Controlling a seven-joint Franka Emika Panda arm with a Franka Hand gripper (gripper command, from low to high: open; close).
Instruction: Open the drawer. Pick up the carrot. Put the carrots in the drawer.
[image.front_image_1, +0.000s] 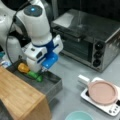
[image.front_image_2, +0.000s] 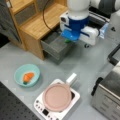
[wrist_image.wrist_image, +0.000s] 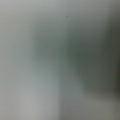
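Nearest the lens in the wrist view is only a grey blur. In both front views the end effector (image.front_image_1: 43, 70) hangs low over the open drawer (image.front_image_2: 55, 45), just above a green toy vegetable (image.front_image_1: 35, 75) and a yellow piece (image.front_image_1: 23, 67) lying inside it; I cannot tell whether it is open or closed. In a front view the carrot (image.front_image_2: 28, 77) lies in a teal bowl (image.front_image_2: 18, 71) on the worktop (image.front_image_2: 82, 67), well apart from the drawer towards the bottom left, its long axis slanting, leafy end lower left. It looks small, orange and stubby.
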